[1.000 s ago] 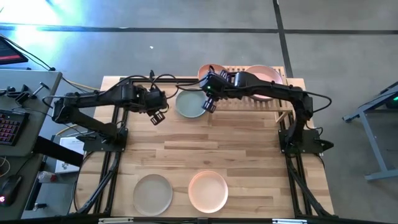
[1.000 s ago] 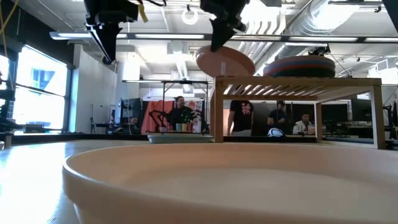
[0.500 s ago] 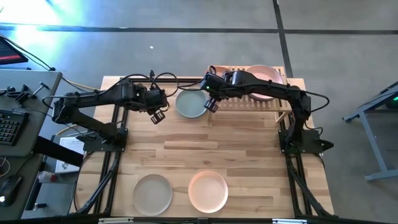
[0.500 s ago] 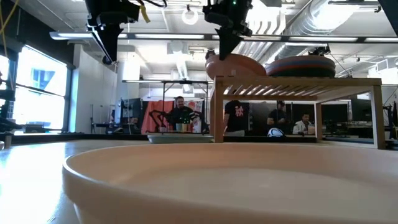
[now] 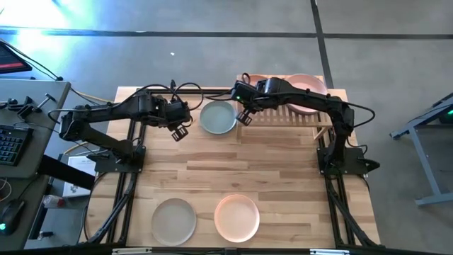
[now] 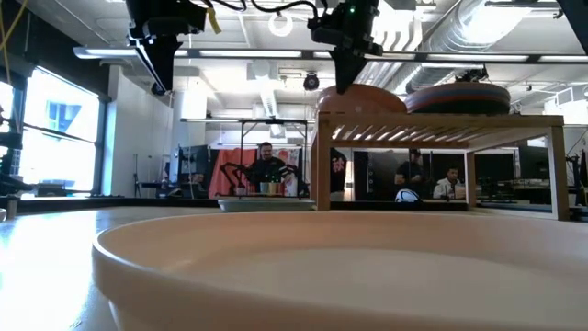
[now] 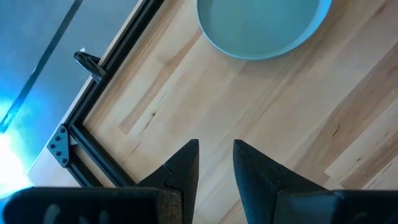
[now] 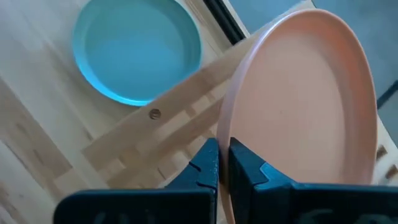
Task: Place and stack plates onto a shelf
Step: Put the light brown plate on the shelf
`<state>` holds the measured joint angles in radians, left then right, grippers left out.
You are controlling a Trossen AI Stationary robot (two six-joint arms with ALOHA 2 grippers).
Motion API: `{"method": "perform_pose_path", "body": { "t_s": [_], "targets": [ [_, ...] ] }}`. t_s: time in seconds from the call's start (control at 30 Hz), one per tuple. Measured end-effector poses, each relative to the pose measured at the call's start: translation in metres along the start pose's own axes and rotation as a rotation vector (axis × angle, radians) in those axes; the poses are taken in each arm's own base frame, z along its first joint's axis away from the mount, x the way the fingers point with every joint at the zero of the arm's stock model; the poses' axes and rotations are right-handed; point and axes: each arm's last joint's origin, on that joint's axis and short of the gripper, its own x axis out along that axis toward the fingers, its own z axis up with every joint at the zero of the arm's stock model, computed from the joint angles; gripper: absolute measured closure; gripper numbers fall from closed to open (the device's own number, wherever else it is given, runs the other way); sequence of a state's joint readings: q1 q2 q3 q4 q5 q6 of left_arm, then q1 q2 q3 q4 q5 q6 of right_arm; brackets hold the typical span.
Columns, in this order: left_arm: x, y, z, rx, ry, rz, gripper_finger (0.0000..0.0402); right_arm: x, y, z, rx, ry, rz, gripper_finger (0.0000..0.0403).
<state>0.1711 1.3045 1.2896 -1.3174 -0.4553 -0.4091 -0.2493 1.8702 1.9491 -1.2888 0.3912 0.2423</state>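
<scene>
The right gripper (image 8: 222,163) pinches a peach plate (image 8: 305,99) over the shelf's (image 5: 283,117) left end. A stack (image 6: 457,96) sits on its right end. Three plates wait on the table. The left gripper (image 7: 215,163) hangs spread.

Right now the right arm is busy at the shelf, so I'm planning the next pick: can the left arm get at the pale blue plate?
Probably yes. The left gripper hovers open beside the pale blue plate, with bare table between them.
</scene>
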Motion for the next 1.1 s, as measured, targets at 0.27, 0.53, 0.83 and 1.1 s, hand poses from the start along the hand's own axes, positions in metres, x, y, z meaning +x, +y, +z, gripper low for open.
{"method": "perform_pose_path", "body": {
  "t_s": [0.27, 0.53, 0.83, 1.1],
  "targets": [
    [0.000, 0.000, 0.000, -0.006, 0.000, 0.000, 0.0312, 0.000, 0.001, -0.001, -0.034, 0.011, 0.030, 0.0403],
    [0.000, 0.000, 0.000, -0.006, 0.000, 0.000, 0.0312, 0.000, 0.002, -0.002, -0.068, 0.030, 0.090, 0.0403],
    [0.000, -0.001, 0.000, -0.006, 0.012, -0.027, 0.0312, 0.005, -0.006, -0.003, -0.010, 0.094, 0.178, 0.0403],
    [0.000, -0.001, -0.001, -0.006, 0.016, -0.034, 0.0312, 0.014, -0.011, -0.002, 0.025, 0.142, 0.225, 0.0403]
  ]
}}
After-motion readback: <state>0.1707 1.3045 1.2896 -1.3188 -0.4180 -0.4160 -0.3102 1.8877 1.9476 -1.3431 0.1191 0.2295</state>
